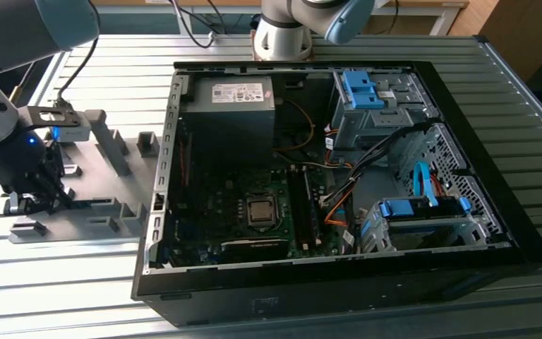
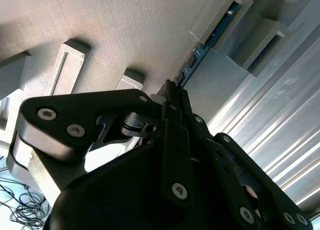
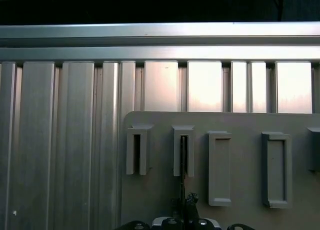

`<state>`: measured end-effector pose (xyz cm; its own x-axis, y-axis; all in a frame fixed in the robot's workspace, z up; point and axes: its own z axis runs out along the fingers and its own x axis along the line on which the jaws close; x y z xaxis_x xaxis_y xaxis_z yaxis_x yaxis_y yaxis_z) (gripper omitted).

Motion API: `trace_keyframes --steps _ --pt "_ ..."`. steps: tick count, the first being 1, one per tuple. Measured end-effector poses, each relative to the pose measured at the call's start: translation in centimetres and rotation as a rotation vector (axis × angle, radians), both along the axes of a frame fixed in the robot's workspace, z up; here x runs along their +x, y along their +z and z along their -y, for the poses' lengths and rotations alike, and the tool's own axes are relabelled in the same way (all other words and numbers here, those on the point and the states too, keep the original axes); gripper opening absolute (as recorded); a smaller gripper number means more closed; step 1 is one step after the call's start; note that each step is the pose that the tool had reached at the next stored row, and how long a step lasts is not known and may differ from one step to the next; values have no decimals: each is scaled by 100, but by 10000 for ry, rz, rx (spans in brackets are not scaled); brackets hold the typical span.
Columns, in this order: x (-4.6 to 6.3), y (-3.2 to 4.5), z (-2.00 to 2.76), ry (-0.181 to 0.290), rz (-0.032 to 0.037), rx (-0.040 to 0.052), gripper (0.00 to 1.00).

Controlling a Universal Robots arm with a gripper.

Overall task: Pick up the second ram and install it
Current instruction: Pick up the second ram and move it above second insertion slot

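Now squeezing the near end of the second ram (image 2: 195, 55) with the claw (image 2: 172, 90), shut tight on it. Poking straight out ahead of the claw, lying lengthwise away from the tips, with its far end tucked in a grey block (image 2: 235, 23). Standing on its thin edge. Not lifted out yet. Well apart from the open computer case (image 1: 327, 296).

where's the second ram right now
The second ram sits in a grey fixture block right at the gripper, on the exterior view's left of the computer case.
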<state>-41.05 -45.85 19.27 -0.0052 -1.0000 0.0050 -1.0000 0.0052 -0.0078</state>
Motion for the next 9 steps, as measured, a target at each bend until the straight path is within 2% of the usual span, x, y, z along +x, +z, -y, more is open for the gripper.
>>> trace_keyframes --steps 4,9 --pt "0 3 0 0 2 2 14" --pt "0 79 0 0 1 1 14"
